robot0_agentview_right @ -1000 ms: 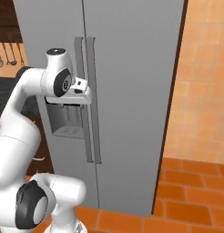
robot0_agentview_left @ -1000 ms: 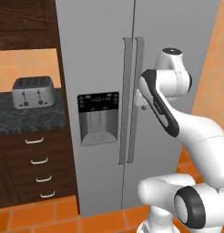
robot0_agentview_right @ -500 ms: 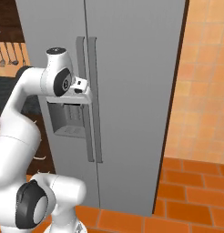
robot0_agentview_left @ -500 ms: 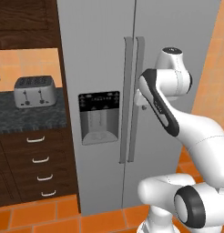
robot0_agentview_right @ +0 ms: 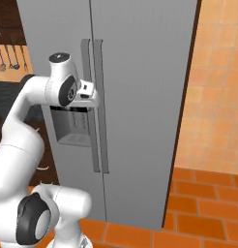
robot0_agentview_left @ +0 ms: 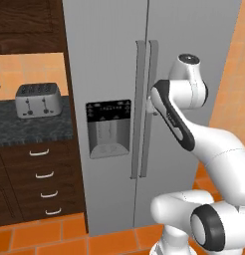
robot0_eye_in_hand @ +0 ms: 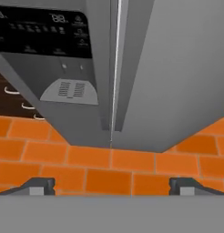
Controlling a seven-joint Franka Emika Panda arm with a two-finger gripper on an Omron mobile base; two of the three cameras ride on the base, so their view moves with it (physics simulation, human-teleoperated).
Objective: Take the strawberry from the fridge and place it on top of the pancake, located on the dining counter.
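Note:
The tall grey fridge [robot0_agentview_left: 194, 45] [robot0_agentview_right: 140, 72] [robot0_eye_in_hand: 177, 68] stands with both doors closed. My gripper [robot0_eye_in_hand: 112, 184] is open, its two dark fingertips [robot0_eye_in_hand: 41, 184] far apart with nothing between them. My hand [robot0_agentview_right: 89, 93] hovers right in front of the two long vertical handles [robot0_agentview_left: 144, 99] [robot0_agentview_right: 99, 131] at the door seam, level with the top of the black dispenser panel [robot0_agentview_left: 108, 127] [robot0_eye_in_hand: 45, 32]. In the hand view it looks down along the handles [robot0_eye_in_hand: 114, 68] to the floor. The strawberry, the pancake and the dining counter are out of view.
A silver toaster [robot0_agentview_left: 37, 98] sits on the dark granite worktop [robot0_agentview_left: 25, 129] left of the fridge, above dark wood drawers [robot0_agentview_left: 42, 179]. Utensils [robot0_agentview_right: 12, 58] hang on the wall there. An orange tiled wall [robot0_agentview_right: 217, 97] stands right of the fridge, above the orange tile floor [robot0_eye_in_hand: 109, 164].
The whole picture has shifted very slightly, so the base has crept a little. The arm keeps its pose at the handles and the gripper stays open.

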